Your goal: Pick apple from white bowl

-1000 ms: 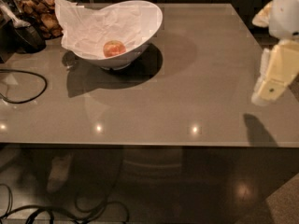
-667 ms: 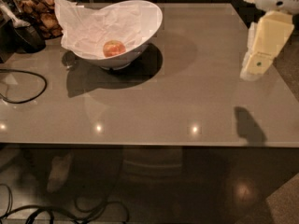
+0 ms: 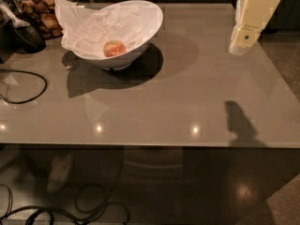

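The tool hung in the air over the far right part of the surface, its cream body tilted and its tip pointing down. Whether it was apart or together could not be told, and it held nothing. Its shadow lay on the surface below it and nearer the camera.

Well to the tool's left stood the bowl, wide, glossy white, with a tilted rim. It was lined with crumpled paper that rose above the rim on the side away from the tool. The apple, orange-red with a paler patch, lay on the paper low inside the bowl, well apart from the tool. The bowl cast a dark shadow toward the tool's side.

Farther left than the bowl, at the far corner, sat a dark container of brown snacks. A black cable looped on the surface on that far side, nearer the camera than the bowl.
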You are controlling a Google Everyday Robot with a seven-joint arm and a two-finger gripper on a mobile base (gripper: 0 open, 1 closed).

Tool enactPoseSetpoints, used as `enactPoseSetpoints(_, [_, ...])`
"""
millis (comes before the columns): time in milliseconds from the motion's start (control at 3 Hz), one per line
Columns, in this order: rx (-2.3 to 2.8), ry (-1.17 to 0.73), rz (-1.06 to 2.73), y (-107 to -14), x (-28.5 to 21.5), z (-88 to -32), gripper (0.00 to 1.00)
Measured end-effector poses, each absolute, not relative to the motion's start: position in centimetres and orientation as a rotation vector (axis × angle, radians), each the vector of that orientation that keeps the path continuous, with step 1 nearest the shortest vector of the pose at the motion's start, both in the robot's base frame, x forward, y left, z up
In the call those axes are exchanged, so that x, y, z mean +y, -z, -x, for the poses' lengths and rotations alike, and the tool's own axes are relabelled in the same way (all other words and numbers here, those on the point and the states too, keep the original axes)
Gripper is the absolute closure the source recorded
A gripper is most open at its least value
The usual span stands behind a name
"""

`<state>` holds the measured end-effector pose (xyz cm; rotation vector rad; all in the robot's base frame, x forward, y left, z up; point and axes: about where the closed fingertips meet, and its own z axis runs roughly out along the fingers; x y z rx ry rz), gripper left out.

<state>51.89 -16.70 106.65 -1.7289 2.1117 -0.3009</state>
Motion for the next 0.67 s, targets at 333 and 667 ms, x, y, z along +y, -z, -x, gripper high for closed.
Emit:
enactPoseSetpoints(333, [2.104, 0.210, 1.666, -106.7, -16.2, -53.9, 0.00])
enactPoseSetpoints(667, [2.074, 0.134, 1.647, -107.2, -14.8, -57.0, 0.00])
